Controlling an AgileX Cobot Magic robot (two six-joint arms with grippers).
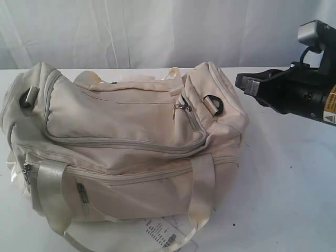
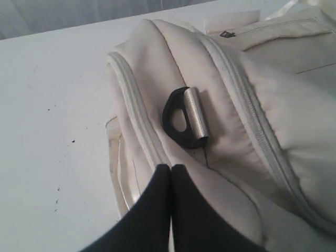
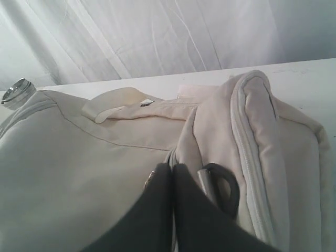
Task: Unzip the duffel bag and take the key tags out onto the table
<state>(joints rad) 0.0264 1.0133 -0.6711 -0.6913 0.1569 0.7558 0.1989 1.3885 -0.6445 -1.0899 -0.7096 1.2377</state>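
The cream duffel bag lies on the white table with its zippers closed; a metal zipper pull hangs near its right end. The key tags are hidden. My right gripper hovers shut just right of the bag's right end, apart from it, near the dark D-ring. In the right wrist view its shut tips sit in front of the bag beside that D-ring. My left gripper is nearly shut, most likely pinching fabric at the bag's other end, below its D-ring; the exterior view does not show it.
A white paper barcode label lies under the bag's front edge by a satin strap. A white curtain hangs behind the table. Bare tabletop stretches beyond the bag's left end and to its right.
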